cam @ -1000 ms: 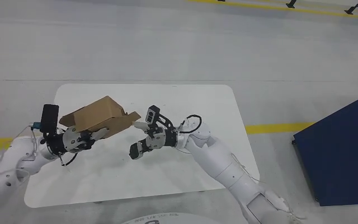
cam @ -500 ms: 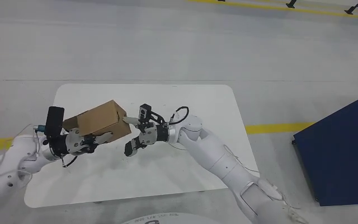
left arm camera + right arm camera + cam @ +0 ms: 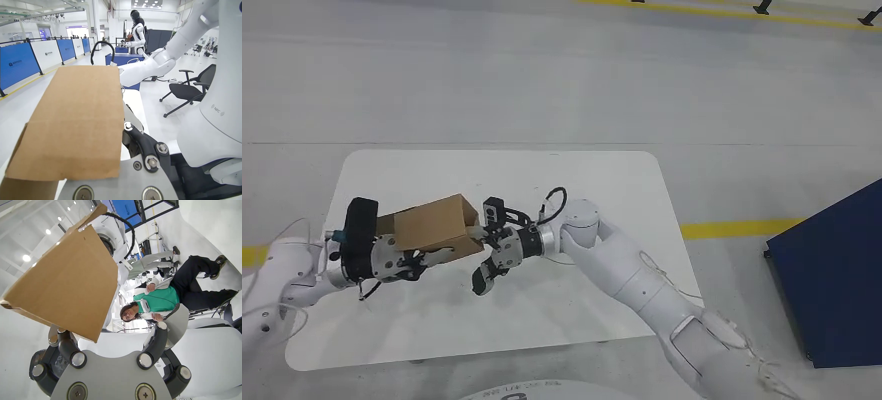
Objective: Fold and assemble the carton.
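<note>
**Q:** Top view: where is the carton, and what holds it?

**A:** The carton (image 3: 432, 225) is left of centre in the frame, raised off the worktop (image 3: 572, 190). The left gripper (image 3: 417, 258) sits under its lower left edge. The right gripper (image 3: 482, 262) is at its right end, jaws apart.

**Q:** Left wrist view?

**A:** A flat brown panel covers the left half of the frame. One finger (image 3: 132, 123) lies against its right edge and the other is hidden. Since this arm carries the carton, I judge the jaws clamped on a wall.

**Q:** Right wrist view?

**A:** The jaws stand wide, and the carton's corner dips in beside one finger.

**Q:** Progress?

**A:** The body looks squared up. An end looks open, with flaps left to fold and close.
</note>
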